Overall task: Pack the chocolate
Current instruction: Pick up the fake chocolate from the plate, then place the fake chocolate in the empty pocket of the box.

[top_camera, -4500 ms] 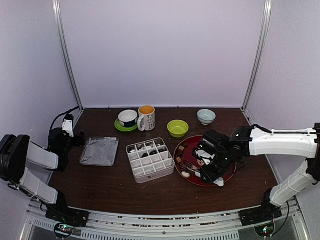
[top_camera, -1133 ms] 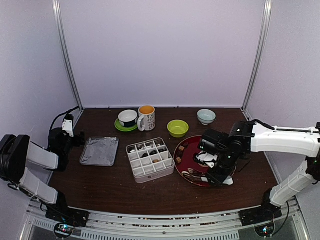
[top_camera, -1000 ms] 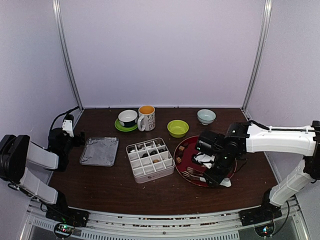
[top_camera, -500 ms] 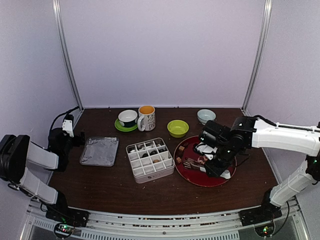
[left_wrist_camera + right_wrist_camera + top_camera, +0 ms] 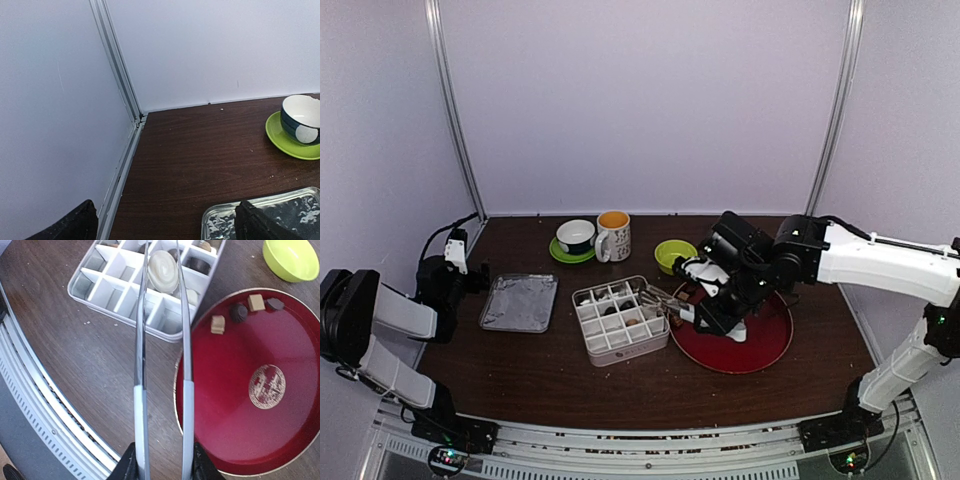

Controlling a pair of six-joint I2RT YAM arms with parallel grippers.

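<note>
Tongs [image 5: 140, 340] in right gripper [image 5: 161, 462], cream chocolate [image 5: 163, 271] pinched (over divided box [image 5: 111, 306])

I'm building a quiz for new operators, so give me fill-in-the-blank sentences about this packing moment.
The ____ arm's gripper holds metal tongs pinching a cream-white chocolate over the divided box.
In the right wrist view, ____ chocolates lie on the red plate.
The left gripper is ____, holding nothing.
Missing: right; four; open.
</note>
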